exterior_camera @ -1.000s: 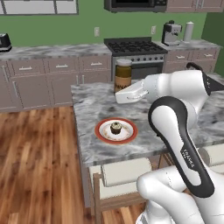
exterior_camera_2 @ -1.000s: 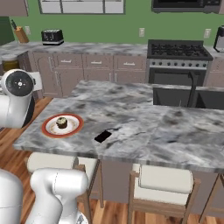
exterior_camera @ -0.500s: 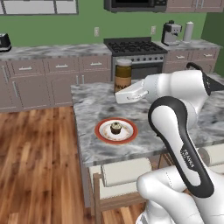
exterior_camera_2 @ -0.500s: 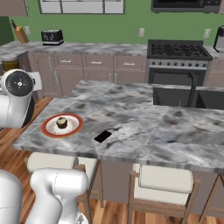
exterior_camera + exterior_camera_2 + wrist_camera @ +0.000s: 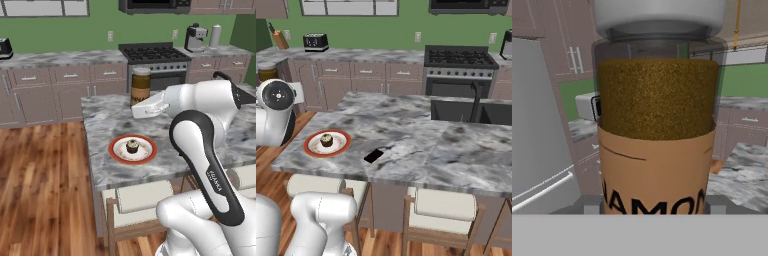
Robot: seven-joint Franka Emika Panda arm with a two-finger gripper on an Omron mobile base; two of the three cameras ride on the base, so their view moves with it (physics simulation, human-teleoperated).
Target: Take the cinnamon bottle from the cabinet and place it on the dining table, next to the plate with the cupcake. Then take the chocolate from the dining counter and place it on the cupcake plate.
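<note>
My gripper (image 5: 140, 103) is shut on the cinnamon bottle (image 5: 140, 84), a brown jar with a pale lid and tan label. The jar is upright over the far left part of the dining table (image 5: 107, 120), just beyond the plate (image 5: 116, 153). In the hand view the cinnamon bottle (image 5: 657, 125) looms close, with my gripper (image 5: 654, 205) clamped round its base. The orange-rimmed plate (image 5: 310, 148) carries the cupcake (image 5: 326, 139), also seen as the cupcake (image 5: 132, 146) from the left. The chocolate (image 5: 373, 156) lies flat on the marble right of the plate. Cabinets are in view.
Two cushioned stools (image 5: 443, 205) stand at the island's near side. A sink with a black faucet (image 5: 474, 100) is set in the island's far right. Behind are the stove (image 5: 152, 52), drawer units (image 5: 45, 92), a toaster (image 5: 316, 42) and wood floor (image 5: 45, 185) to the left.
</note>
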